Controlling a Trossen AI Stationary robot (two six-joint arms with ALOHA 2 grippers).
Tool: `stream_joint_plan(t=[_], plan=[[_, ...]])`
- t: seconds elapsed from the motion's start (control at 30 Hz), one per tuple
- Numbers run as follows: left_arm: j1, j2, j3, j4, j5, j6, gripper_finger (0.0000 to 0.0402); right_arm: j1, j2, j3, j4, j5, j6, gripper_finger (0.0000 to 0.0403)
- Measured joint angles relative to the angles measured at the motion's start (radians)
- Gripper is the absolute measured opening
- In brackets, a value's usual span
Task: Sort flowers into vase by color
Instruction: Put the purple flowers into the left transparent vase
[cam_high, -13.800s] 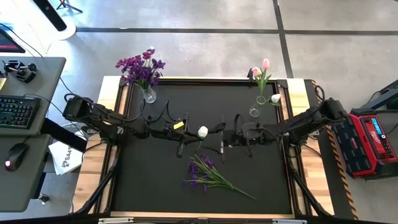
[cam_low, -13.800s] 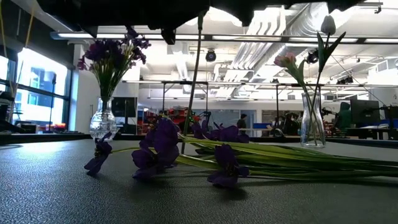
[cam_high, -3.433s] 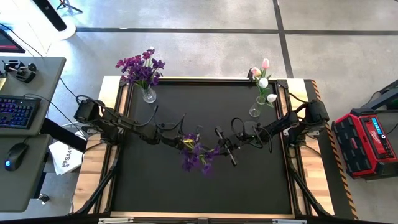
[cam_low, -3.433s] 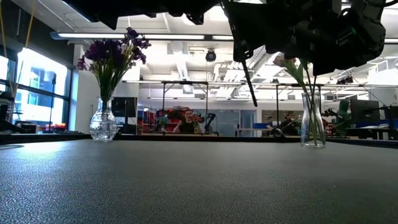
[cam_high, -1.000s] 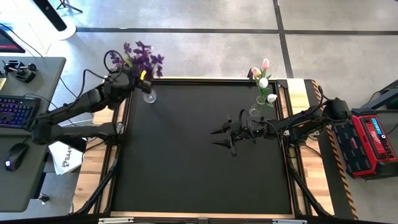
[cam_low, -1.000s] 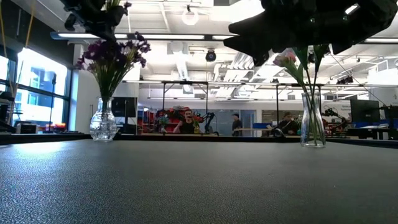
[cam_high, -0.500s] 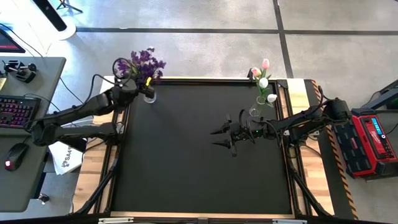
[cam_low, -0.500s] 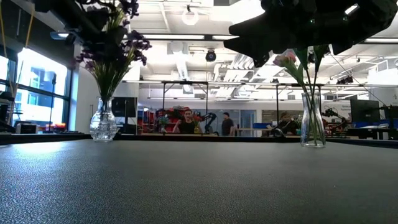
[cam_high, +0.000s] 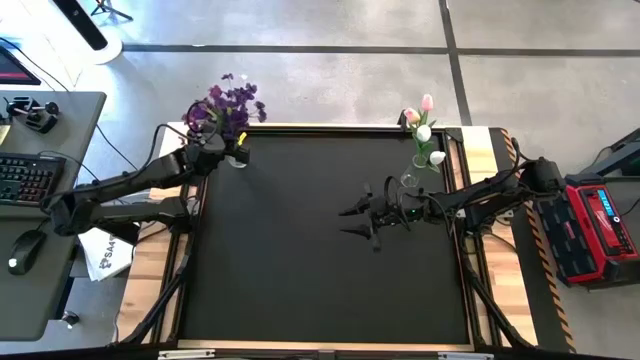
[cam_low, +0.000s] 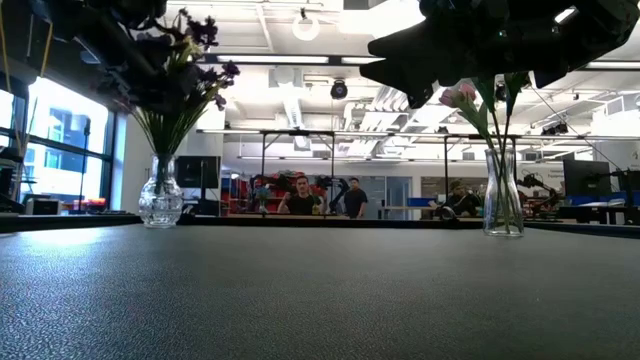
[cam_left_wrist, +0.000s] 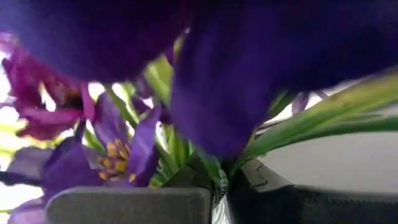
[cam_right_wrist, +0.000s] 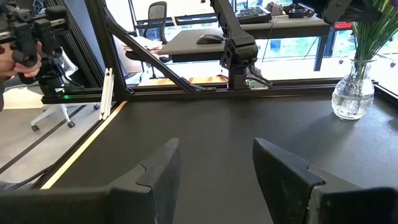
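A round glass vase (cam_high: 239, 157) (cam_low: 160, 201) at the table's far-left corner holds purple flowers (cam_high: 234, 100) (cam_low: 172, 62). My left gripper (cam_high: 222, 141) (cam_left_wrist: 219, 200) hangs over that vase, shut on a bunch of purple flowers (cam_left_wrist: 249, 74) whose stems point down at the vase mouth. The slim vase (cam_high: 408, 178) (cam_low: 503, 195) at the far right holds white and pink tulips (cam_high: 423, 126). My right gripper (cam_high: 352, 221) (cam_right_wrist: 214, 155) hovers open above the table's right half, touching nothing. My left gripper pinches the green stems (cam_left_wrist: 186, 158) of the purple bunch just below the blossoms, between its two fingers. It reaches in from the table's left side, slanting down. The blossoms stand above the fingers. The gripper and blossoms hide how far the stem ends reach into the vase.
The black mat (cam_high: 300, 270) lies between the two vases. Wooden table edges (cam_high: 160, 260) flank it. A desk with keyboard and mouse (cam_high: 30, 200) stands left of the table, a red case (cam_high: 595, 225) to the right. People (cam_low: 300, 200) show in the room beyond.
My left gripper has come down and toward the table's right onto the far-left vase, still shut on the purple bunch. The bunch has sunk into the blossoms standing there. The vase has shifted slightly toward the left edge, and its bouquet now leans.
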Motion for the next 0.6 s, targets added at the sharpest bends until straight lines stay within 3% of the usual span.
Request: stream_joint_plan(t=[0.17, 0.33, 0.6], plan=[[0.018, 0.0, -0.016, 0.015, 0.009, -0.004, 0.0008, 0.0, 0.0, 0.0, 0.0, 0.0, 0.0, 0.0185], [0.05, 0.0, -0.016, 0.022, 0.087, -0.005, 0.0012, 0.0, 0.0, 0.0, 0.0, 0.0, 0.0, 0.0185], [0.138, 0.0, -0.016, 0.001, 0.273, -0.031, 0.01, 0.0, 0.0, 0.0, 0.0, 0.0, 0.0, 0.0185]])
